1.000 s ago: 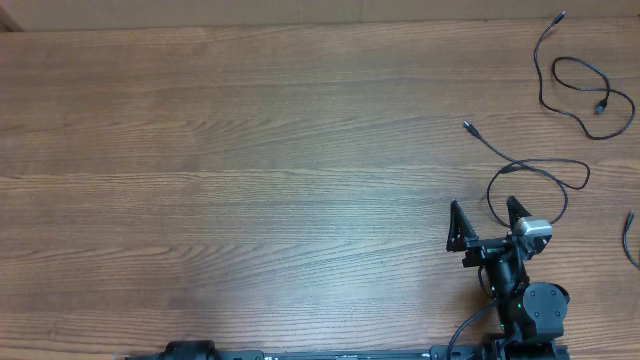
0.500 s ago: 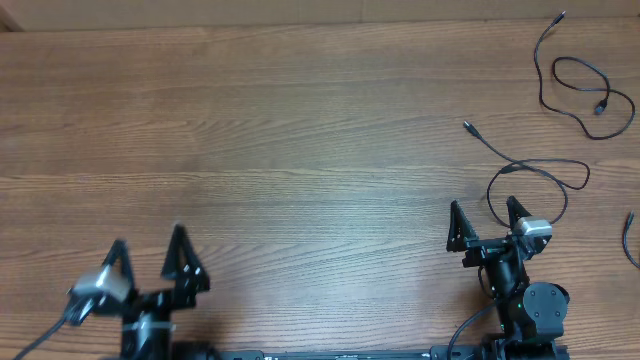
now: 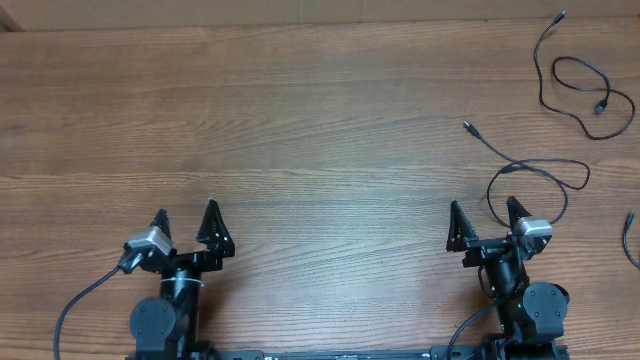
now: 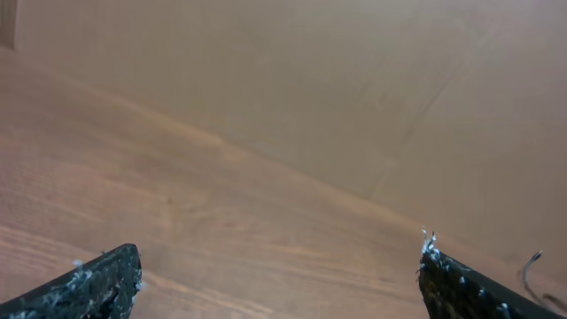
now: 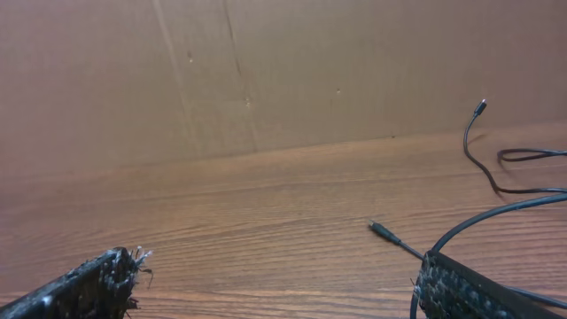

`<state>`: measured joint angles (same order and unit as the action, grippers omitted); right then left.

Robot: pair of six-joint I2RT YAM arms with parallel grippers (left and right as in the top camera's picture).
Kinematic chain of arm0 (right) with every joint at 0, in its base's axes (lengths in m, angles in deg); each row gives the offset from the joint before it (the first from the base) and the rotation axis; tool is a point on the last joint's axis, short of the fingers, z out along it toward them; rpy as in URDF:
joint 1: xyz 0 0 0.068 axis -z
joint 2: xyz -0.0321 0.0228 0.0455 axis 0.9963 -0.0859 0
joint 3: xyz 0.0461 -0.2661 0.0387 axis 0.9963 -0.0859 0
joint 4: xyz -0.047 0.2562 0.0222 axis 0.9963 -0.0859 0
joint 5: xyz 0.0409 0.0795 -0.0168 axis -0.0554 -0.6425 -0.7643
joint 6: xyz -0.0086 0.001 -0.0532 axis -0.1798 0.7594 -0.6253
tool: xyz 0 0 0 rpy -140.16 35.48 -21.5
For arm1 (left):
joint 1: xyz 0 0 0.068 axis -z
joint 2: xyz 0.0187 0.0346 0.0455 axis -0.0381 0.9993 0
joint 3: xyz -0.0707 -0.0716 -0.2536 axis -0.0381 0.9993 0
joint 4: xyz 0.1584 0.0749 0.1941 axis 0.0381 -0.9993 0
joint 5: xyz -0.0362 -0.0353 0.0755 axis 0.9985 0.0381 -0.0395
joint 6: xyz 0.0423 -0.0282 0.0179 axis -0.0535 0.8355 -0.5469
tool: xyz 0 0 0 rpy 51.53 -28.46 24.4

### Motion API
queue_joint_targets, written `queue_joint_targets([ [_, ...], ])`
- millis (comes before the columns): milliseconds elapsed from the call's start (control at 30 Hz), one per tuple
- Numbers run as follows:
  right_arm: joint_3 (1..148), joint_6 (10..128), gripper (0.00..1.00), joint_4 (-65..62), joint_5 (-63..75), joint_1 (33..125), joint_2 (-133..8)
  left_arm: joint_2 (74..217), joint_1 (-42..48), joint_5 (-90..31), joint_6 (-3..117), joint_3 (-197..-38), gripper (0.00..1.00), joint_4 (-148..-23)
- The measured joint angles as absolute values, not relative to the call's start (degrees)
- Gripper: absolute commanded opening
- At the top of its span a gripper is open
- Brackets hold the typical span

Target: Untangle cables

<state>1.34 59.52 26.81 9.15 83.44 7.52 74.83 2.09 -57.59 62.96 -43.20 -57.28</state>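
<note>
Left tool (image 3: 186, 208) and right tool (image 3: 483, 203) gape wide, both empty. The right, just beside the looped cable (image 3: 540, 162), should pinch one strand away from its crossing.

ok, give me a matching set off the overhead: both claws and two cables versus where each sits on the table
1. left claw
2. right claw
3. coiled cable
4. single-loop cable

A. far right corner
B. near edge, left side
C. mid-depth, right side
D. near edge, right side

Pairs: 1-B, 2-D, 3-A, 4-C
</note>
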Motion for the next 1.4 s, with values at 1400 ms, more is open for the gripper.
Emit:
queue_joint_targets([
  [1400,1.34,59.54,1.00,26.83,9.15,83.42,7.52,74.83,2.07,-57.18,53.23,-37.96,1.00,-55.82],
])
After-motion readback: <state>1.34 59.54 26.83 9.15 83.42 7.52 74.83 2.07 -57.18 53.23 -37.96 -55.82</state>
